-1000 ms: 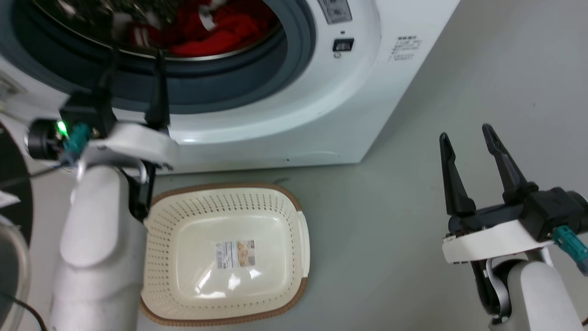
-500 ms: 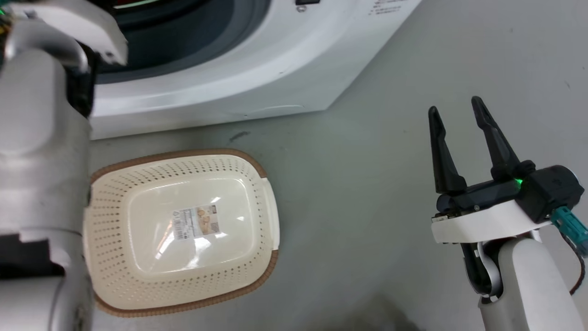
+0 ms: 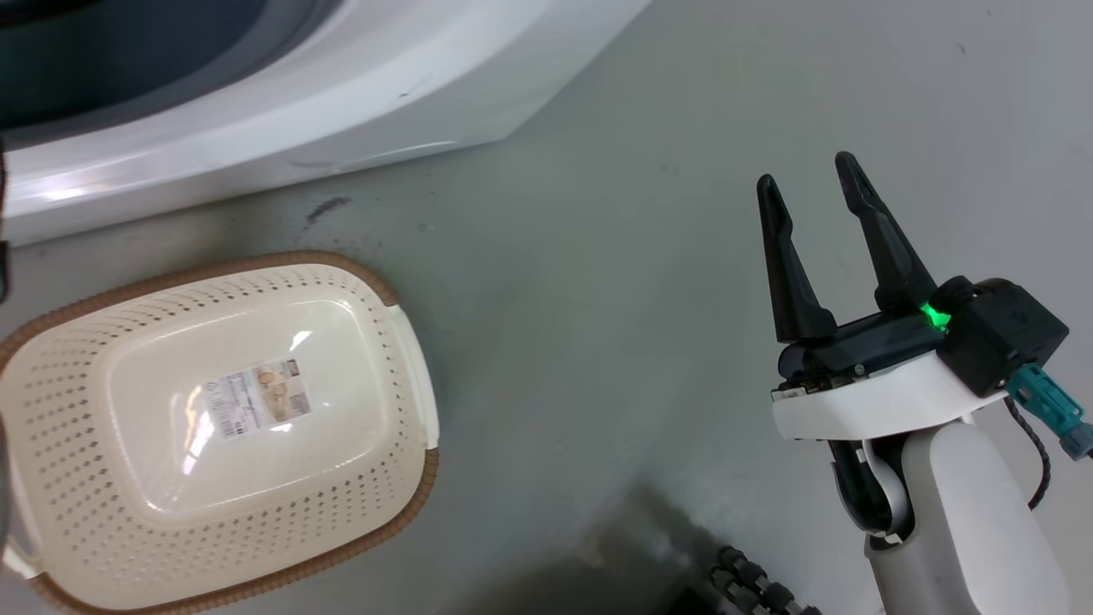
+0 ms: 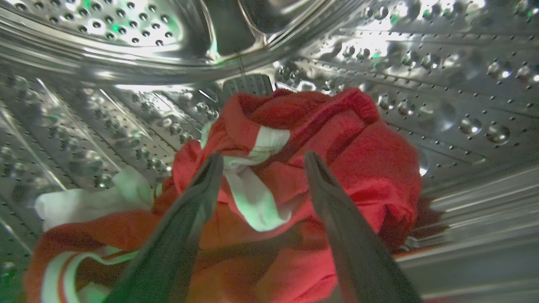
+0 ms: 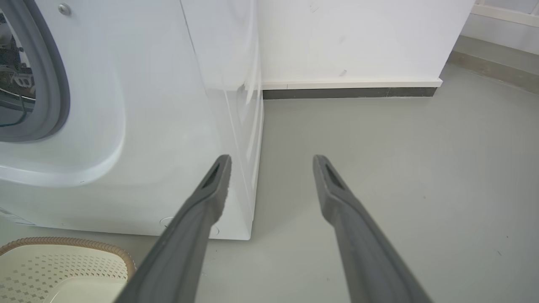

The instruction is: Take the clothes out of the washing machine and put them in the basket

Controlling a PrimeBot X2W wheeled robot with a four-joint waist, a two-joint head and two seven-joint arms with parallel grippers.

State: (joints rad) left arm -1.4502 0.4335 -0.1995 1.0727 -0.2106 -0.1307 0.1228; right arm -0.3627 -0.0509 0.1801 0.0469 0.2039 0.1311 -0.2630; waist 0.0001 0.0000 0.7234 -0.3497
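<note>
Left wrist view: left claw (image 4: 263, 157) wide open, empty, at red clothes (image 4: 370, 168) inside washing machine (image 4: 463, 84).

Far left: lower front of the white washing machine (image 3: 359, 94), with part of its dark grey door ring (image 3: 128, 51) at the upper edge. Near left: the cream perforated basket (image 3: 388, 401) with brown rim, standing on the grey floor (image 3: 598, 256) just in front of the machine, a label sticker (image 3: 256, 397) on its bottom. A dark scuff mark (image 3: 327, 207) lies between basket and machine. Right: the right gripper (image 3: 806, 171), well apart from the basket, its two dark fingers spread and pointing away over bare floor; a green light (image 3: 933, 316) glows at the finger base, and a teal connector (image 3: 1046, 401) projects from its right side.
</note>
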